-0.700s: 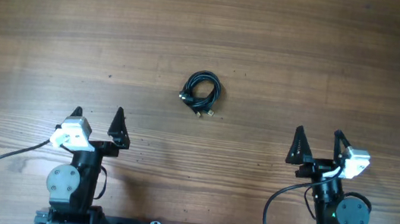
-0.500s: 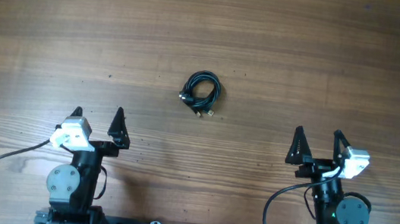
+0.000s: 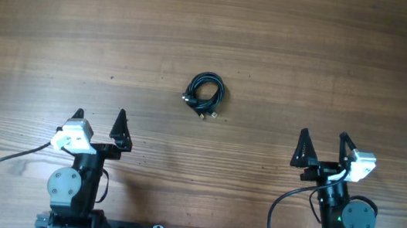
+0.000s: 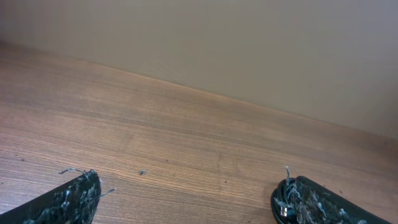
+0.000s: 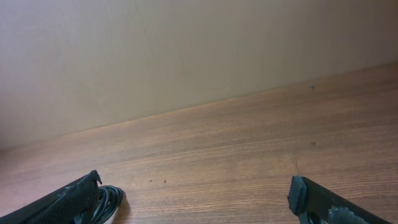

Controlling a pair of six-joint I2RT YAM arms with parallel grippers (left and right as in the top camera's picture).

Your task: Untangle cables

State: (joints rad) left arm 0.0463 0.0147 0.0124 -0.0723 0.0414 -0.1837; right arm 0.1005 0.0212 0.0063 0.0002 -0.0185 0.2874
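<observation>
Surface: brown wood-grain table [image 3: 288, 54], plain pale wall behind it in both wrist views. Item: the cables [image 3: 205, 95], one small black bundle lying flat near the middle of the table, wound into a compact, roughly round coil of overlapping loops, so no clear long axis. Short plug ends stick out on its near and left side, one with a pale metal tip; individual strands cannot be counted. Position: ahead of both arms and between them, well apart from each, touching neither. Left gripper [image 3: 100, 117]: jaws spread wide, empty, parked at the near edge; the bundle lies forward and to its right, and shows beside the right finger in the left wrist view. Right gripper [image 3: 325, 138]: jaws likewise wide apart, empty; the bundle lies forward and to its left, its edge just visible beside the left finger in the right wrist view. Nearer arm: the left appears marginally closer, almost even. Judgement: either arm must reach inward and forward.
</observation>
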